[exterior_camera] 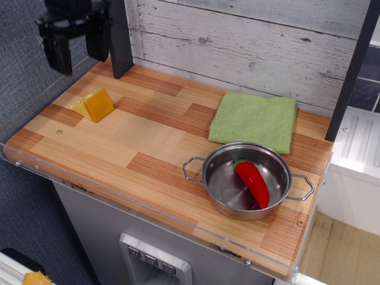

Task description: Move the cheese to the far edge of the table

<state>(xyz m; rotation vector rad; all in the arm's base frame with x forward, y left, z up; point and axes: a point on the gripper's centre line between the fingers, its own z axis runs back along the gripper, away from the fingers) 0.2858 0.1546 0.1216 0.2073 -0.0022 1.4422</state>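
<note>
**My claw hangs open above the cheese at the left end of the tabletop**

At the upper left of the view, my claw [78, 46] hangs in the air, black and boxy, with its two fingers spread apart and nothing between them. It touches nothing.

Just below it and slightly to the right, the cheese [94, 105] sits on the tabletop [136, 142], clear of my fingers. It is a small wedge with a deep orange face turned toward the camera and a pale yellow side on its left. It rests near the left edge of the wooden surface, well back from the clear acrylic rim.

The tabletop itself is made of light and reddish-brown plank patches.

Farther right, toward the back wall, a green cloth [253, 120] lies flat, folded into a rough square.

In front of the cloth, near the front right corner, stands a shiny steel pot [246, 180] with two wire handles. Its rim just overlaps the cloth's near edge in this view. Inside the pot lies a red pepper [252, 183], leaning diagonally across the bottom.
</note>
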